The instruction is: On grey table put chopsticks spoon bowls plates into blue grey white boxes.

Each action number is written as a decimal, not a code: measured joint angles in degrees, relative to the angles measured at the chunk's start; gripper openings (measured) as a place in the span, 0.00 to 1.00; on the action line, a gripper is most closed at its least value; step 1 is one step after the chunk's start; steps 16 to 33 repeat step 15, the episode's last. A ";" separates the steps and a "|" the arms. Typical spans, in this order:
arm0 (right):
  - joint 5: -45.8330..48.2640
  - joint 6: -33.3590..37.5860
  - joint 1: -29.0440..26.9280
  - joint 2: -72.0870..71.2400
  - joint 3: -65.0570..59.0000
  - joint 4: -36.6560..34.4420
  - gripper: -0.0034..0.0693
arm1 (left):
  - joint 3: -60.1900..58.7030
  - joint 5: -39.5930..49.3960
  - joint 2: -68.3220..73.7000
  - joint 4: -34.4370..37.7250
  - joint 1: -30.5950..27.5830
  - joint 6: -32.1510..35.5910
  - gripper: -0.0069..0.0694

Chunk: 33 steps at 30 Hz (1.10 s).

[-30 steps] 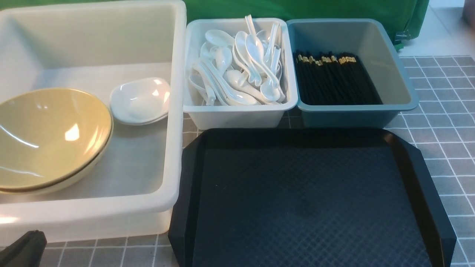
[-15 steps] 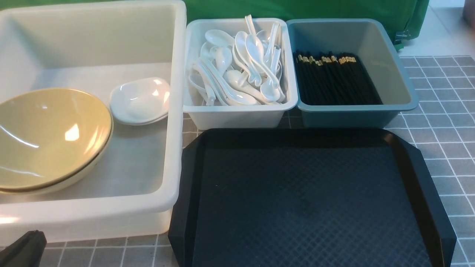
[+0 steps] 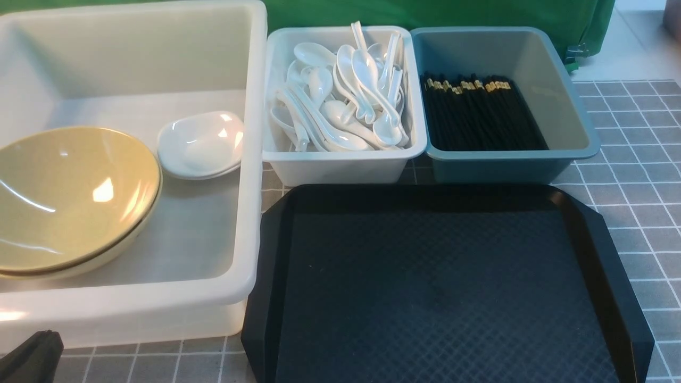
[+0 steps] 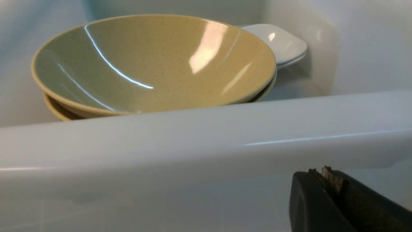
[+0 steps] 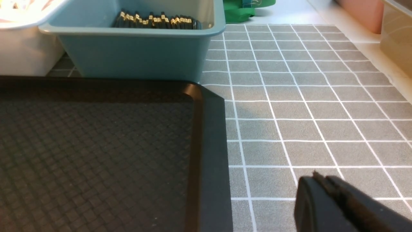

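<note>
My left gripper [image 4: 325, 175] has its jaws pressed together on nothing, parked low just outside the near wall of the big box [image 3: 250, 159]. My right gripper [image 5: 320, 182] is likewise closed and empty, low over the table [image 3: 628, 175] at about 4 o'clock of the tray [image 3: 441, 287].

In the front view, the big box sits at 9 o'clock. It holds the bowls [image 3: 69, 197], stacked so they nest, with the plates [image 3: 199, 143] stacked just beside them, at their 2 o'clock.

The tray, at 6 o'clock, carries nothing I can see.

The blue-grey box [image 3: 564, 106], at 1 o'clock, holds the chopsticks [image 3: 479, 114] laid parallel, gold ends away from me.

The white box [image 3: 340, 165], at 12 o'clock, holds the spoons [image 3: 346, 101] in a loose heap.

With everything binned, I judge the sorting done and both arms retracted.
</note>
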<state>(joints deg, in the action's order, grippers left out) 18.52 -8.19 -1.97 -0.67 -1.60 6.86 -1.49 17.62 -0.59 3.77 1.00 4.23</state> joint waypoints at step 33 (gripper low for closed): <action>0.00 0.00 0.00 0.00 0.00 0.00 0.13 | 0.00 0.00 0.00 0.00 0.00 0.00 0.08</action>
